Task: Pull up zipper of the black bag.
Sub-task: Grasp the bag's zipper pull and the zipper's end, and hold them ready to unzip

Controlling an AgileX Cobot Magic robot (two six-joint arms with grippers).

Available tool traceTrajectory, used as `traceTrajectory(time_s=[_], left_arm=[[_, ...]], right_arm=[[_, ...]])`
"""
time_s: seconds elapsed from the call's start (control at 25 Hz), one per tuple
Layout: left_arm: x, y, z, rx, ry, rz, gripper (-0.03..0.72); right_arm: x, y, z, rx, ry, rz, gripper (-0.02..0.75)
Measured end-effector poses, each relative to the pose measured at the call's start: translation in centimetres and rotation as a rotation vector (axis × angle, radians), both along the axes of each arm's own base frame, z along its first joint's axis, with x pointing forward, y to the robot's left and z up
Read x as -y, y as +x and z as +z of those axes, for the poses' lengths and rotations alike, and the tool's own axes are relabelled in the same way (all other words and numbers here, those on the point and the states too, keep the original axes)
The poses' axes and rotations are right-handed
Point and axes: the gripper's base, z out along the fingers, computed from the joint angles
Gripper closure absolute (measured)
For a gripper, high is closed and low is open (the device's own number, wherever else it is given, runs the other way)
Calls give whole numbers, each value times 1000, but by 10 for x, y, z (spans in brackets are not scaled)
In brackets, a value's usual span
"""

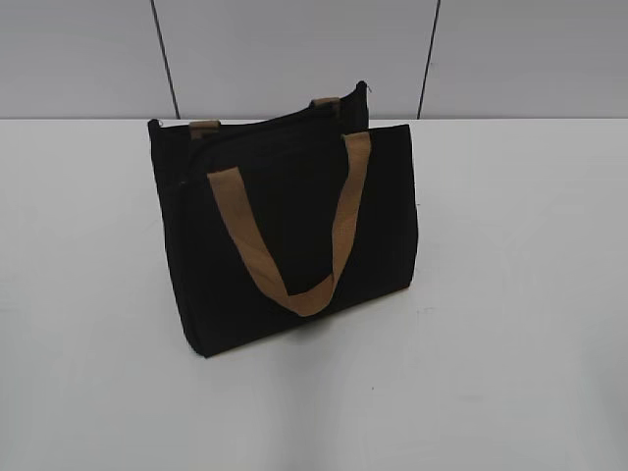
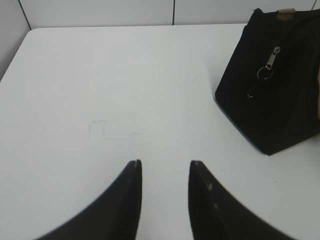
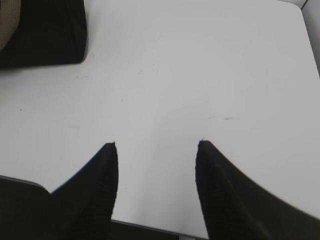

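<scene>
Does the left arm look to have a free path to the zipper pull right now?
Probably yes: the left gripper is open over bare table, and the zipper hangs exposed on the black bag, nothing between.

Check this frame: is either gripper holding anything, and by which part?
Nothing is held. The left gripper and right gripper are both open over bare table, apart from the bag; its zipper is untouched.

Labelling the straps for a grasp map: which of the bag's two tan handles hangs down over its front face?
The near handle, a long U draped down the black bag. The far handle shows only as two short tan stubs at the top edge.
</scene>
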Motion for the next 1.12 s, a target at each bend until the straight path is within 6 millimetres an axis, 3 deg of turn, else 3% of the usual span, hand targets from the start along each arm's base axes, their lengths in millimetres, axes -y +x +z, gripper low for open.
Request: traceTrajectory(time_s=[1.12], left_arm=[[0,0,0,0,0,0,451]], right_arm=[[0,0,0,1,0,0,342]])
